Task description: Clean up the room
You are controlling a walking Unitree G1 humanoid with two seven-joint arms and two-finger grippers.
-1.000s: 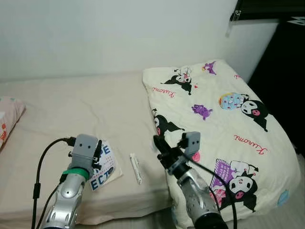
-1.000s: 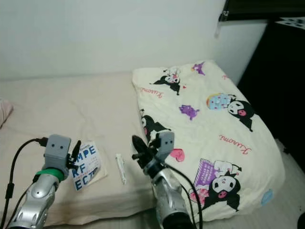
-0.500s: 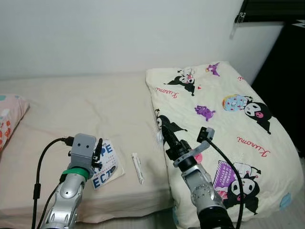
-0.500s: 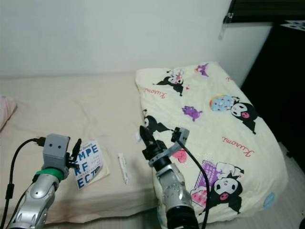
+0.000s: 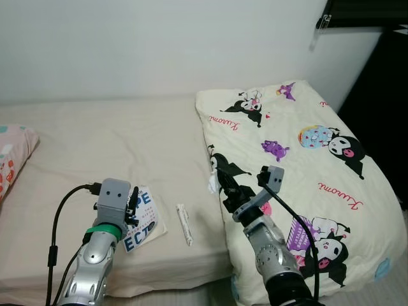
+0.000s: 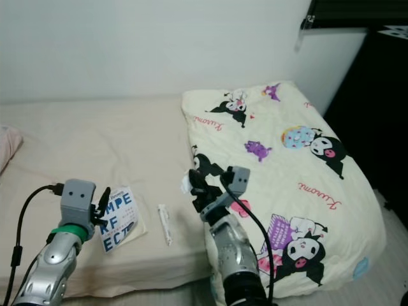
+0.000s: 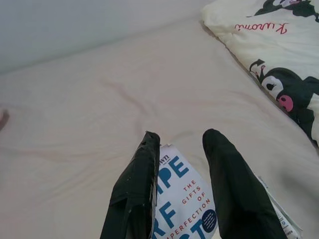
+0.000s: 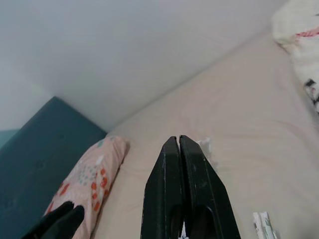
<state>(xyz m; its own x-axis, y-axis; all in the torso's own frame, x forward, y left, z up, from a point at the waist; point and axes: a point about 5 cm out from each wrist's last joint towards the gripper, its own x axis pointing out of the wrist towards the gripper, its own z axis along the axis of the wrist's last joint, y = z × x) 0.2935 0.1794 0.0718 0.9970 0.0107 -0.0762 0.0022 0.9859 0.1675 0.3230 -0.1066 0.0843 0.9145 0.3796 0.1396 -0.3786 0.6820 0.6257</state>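
Right gripper (image 5: 220, 185) pinched on white scrap (image 5: 212, 185) above bed (image 5: 95, 146). Left gripper (image 7: 182, 149) parted narrowly over book (image 5: 140, 220). Slim tube (image 5: 183, 224) between both arms, pointing away.

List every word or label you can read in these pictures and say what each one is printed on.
"THE GIFTS OF ... PERFECTION", small red and white lettering on the book.
"PE", "F", "ECT", large blue letters on the same book cover, partly hidden behind the left gripper.
"Kuromi", red script repeated on the cartoon quilt.
White tube: print too small to read.
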